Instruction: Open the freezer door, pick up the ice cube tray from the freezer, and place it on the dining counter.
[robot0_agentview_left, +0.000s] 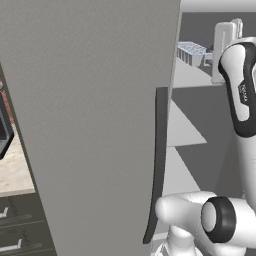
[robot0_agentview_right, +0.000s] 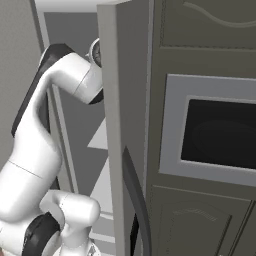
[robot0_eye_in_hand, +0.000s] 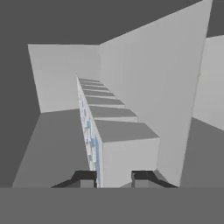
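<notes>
Ice cube tray (robot0_eye_in_hand: 94, 131) is sitting deep inside the freezer (robot0_eye_in_hand: 144, 78), behind the open freezer door (robot0_agentview_left: 95, 125), with the tool (robot0_eye_in_hand: 113, 178) clamping its near edge, seemingly awaiting a careful backward withdrawal.

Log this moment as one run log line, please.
phase: grasp in freezer | freezer door: open | gripper: shut on ice cube tray | tray: on shelf | next: likely lift out
</notes>
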